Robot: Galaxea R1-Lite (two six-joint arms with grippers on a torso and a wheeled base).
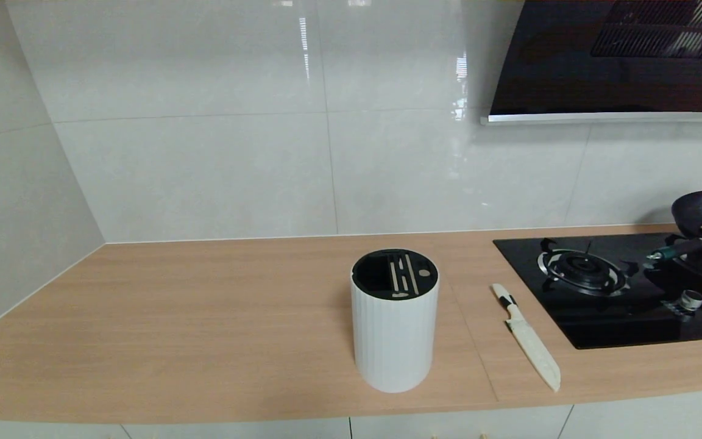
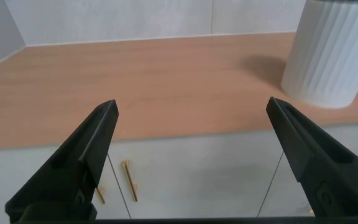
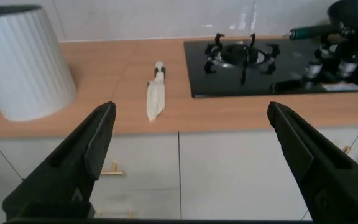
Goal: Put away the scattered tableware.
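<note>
The knife (image 1: 526, 337) is left lying on the counter (image 1: 205, 317) beside the white holder (image 1: 394, 320), not yet stowed. Left gripper (image 2: 191, 106) and right gripper (image 3: 190, 107) are spread wide, empty

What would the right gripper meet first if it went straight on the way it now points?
Probably the front edge of the countertop or the cabinet door just below it, beside the knife. Nothing nearer lies before the right gripper, jaws open, though depth is hard to judge.

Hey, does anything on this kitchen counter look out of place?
The cream-white knife lies loose on the wooden countertop, between the white ribbed cylindrical holder and the black gas hob, not in the holder's slots.
</note>
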